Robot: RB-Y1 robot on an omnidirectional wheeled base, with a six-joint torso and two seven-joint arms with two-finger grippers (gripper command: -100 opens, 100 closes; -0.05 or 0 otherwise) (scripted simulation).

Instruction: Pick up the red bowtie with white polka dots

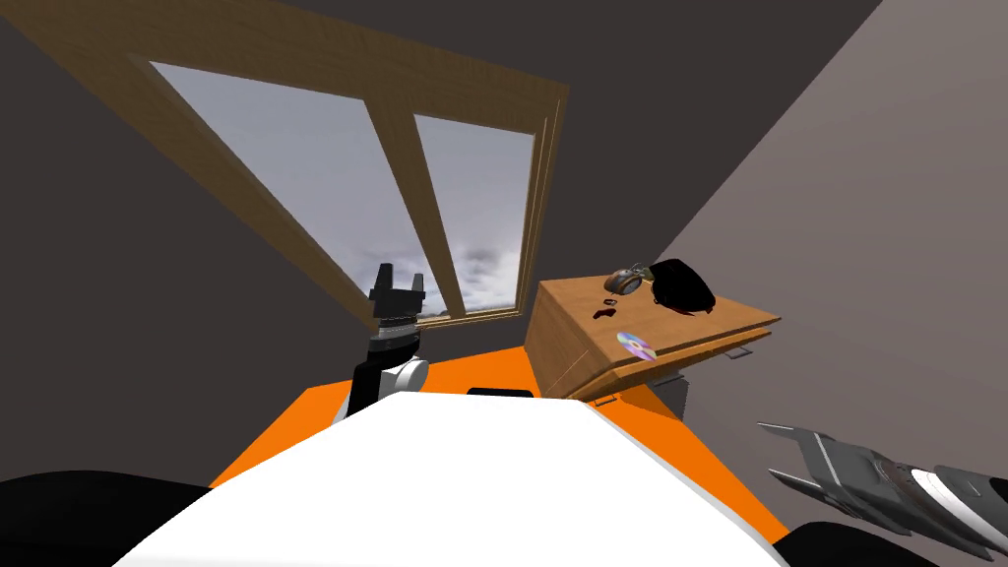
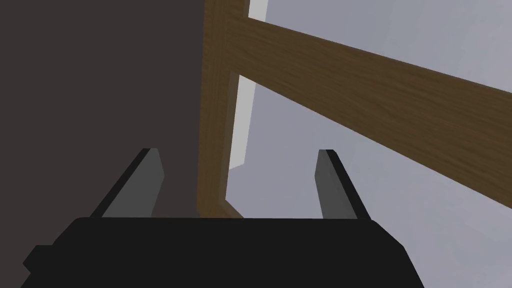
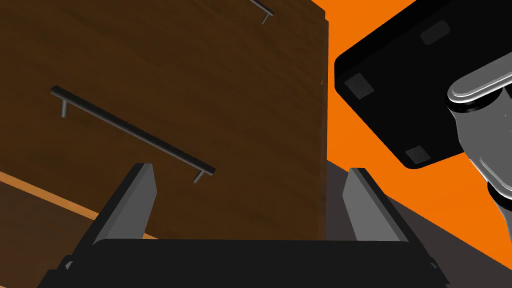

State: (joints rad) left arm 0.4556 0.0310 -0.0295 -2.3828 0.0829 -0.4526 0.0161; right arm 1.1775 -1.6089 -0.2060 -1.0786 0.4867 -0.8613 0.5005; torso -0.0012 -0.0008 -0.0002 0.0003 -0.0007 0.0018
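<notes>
Head view: the small dark red bowtie [image 1: 604,312] lies on the wooden dresser [image 1: 709,320] at two o'clock, near a disc [image 1: 636,346] and a black bag [image 1: 682,284]. The left gripper [image 1: 403,276] stands at eleven o'clock.

Left wrist view: the left gripper [image 2: 237,152] is spread wide and empty.

Right wrist view: the right gripper [image 3: 250,167], wide and empty, faces the dresser's [image 3: 200,75] drawer handle [image 3: 132,131].

Nothing here can be read, neither lettering, label, brand, number nor sign. The shiny round disc [image 1: 636,346] on the brown wooden worktop [image 1: 576,295] carries only a rainbow sheen. The dark wooden drawer front [image 3: 210,65] with its thin bar handle [image 3: 132,131] shows plain grain.
</notes>
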